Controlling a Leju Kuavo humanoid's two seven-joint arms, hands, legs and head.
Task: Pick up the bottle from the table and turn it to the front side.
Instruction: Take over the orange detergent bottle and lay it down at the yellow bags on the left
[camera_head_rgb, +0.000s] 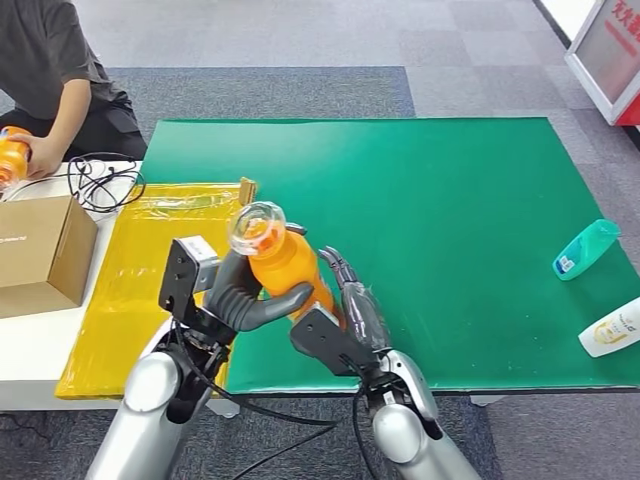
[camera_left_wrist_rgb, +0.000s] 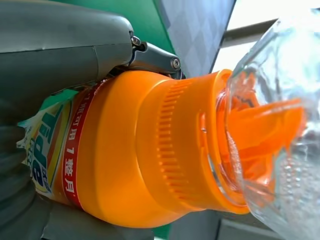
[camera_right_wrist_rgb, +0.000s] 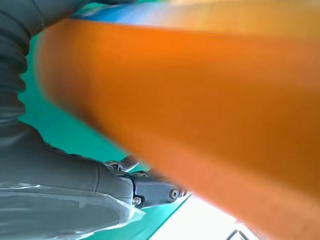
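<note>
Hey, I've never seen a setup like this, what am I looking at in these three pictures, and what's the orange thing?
This is a humanoid robot with two silver arms. The wide picture is from its head, looking down at a green table mat. The close-ups come from cameras at each wrist. Both hands, left hand and right hand, hold an orange plastic detergent bottle with a clear cap above the mat; the left hand's fingers wrap around it. On the mat's right lie a teal bottle and a white bottle. A yellow plastic sheet and a cardboard box sit left, near a seated person.
</note>
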